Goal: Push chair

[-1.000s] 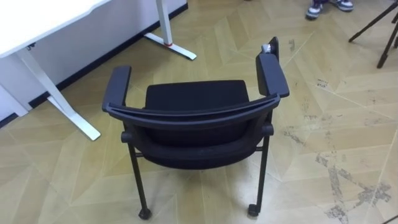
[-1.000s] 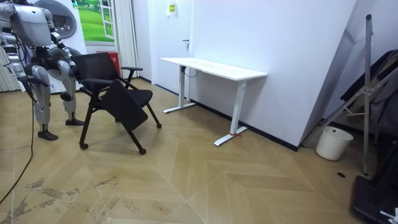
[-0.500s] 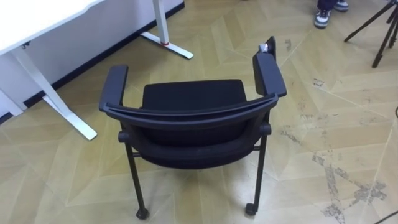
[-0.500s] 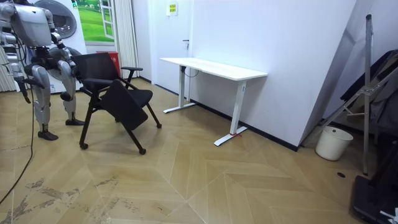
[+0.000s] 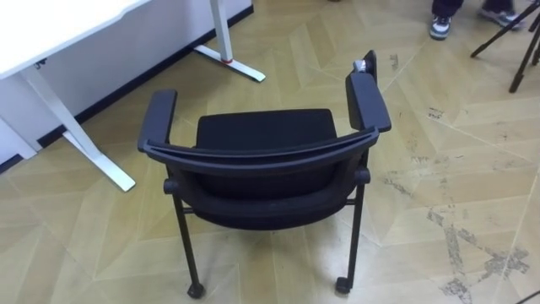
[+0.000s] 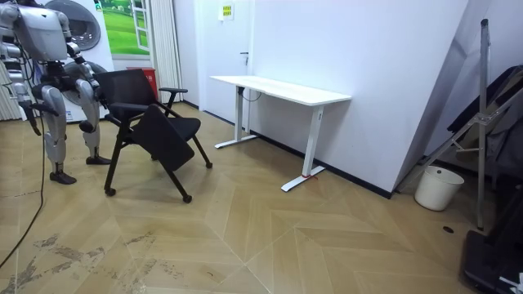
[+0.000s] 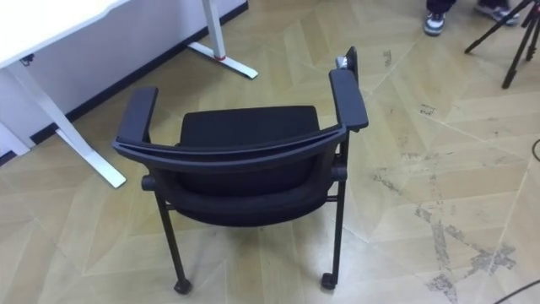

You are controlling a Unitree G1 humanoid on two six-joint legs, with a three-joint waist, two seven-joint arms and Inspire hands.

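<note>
A black chair (image 5: pixel 261 143) with padded armrests and small casters stands right in front of me, its backrest rim nearest and its seat facing away toward the white desk (image 5: pixel 51 25). In the room view I stand behind the chair (image 6: pixel 155 114) at the room view's left. My right hand (image 6: pixel 33 121) hangs by my side. My left forearm reaches toward the backrest, with that hand (image 6: pixel 96 85) close to it; I cannot tell whether it touches.
The desk's white legs and foot (image 5: pixel 232 61) lie ahead on the left. A person's shoes (image 5: pixel 440 25) and dark tripod legs (image 5: pixel 519 42) are at the far right. A white bucket (image 6: pixel 433 188) stands by the wall. Scuffed wooden floor stretches to the right.
The eye view wobbled slightly left and back. The chair stays in place. The person's shoes shifted at the top right.
</note>
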